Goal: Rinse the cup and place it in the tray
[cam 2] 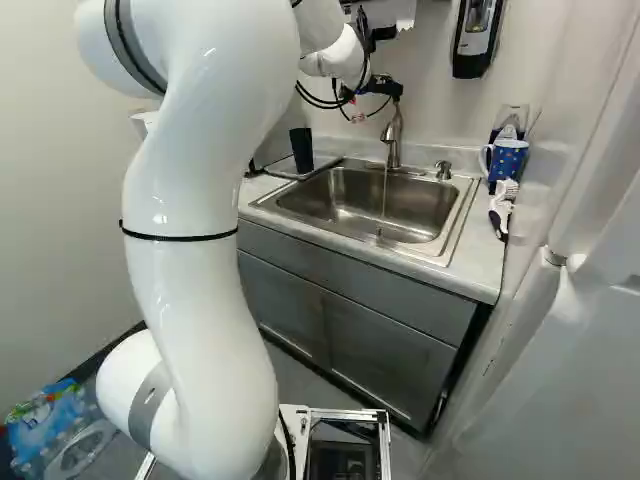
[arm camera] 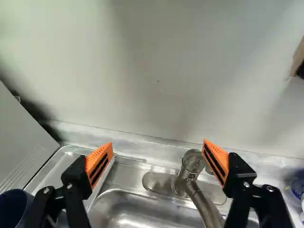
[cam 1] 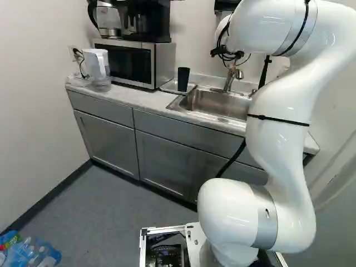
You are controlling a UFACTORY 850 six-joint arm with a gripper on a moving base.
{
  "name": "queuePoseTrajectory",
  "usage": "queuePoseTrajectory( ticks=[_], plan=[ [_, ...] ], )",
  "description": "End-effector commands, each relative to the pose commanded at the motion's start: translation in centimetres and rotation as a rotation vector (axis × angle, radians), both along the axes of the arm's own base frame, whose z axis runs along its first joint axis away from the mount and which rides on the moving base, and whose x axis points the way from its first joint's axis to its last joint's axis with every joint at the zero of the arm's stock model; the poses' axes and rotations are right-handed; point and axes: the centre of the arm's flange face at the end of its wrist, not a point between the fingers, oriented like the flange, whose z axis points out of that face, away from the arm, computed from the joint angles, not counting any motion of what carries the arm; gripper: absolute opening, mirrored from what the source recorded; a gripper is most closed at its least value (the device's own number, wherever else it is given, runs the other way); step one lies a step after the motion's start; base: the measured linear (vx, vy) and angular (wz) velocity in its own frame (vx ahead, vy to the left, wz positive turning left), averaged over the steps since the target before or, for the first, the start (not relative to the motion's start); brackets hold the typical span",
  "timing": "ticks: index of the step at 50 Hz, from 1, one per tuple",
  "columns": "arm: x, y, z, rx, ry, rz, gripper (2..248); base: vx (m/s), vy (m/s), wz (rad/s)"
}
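Dark tapered cup (cam 1: 183,79), plain, upright, mouth up, standing in shallow tray (arm camera: 57,166), probably metal, which lies flat on bench (cam 1: 133,97) beside sink (cam 1: 214,104).

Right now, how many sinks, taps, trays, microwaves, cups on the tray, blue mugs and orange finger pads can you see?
Sink: 1
Tap: 1
Tray: 1
Microwave: 1
Cup on the tray: 1
Blue mug: 1
Orange finger pads: 2
Total: 8
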Motion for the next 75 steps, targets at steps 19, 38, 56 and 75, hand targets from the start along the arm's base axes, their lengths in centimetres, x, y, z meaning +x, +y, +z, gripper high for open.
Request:
queuePoseTrajectory(
  ticks=[19, 38, 56, 75],
  plan=[
    [-0.1, 0.1, -0.3, 0.012, 0.036, 0.002, 247, 0.0, 0.0, 0.0],
    [-0.2, 0.1, -0.3, 0.011, 0.034, 0.002, 247, 0.0, 0.0, 0.0],
    [-1.8, 1.4, 0.9, -0.021, -0.064, 0.008, 247, 0.0, 0.0, 0.0],
    [-4.8, 4.0, 1.3, -0.018, -0.054, 0.034, 247, 0.0, 0.0, 0.0]
  ],
)
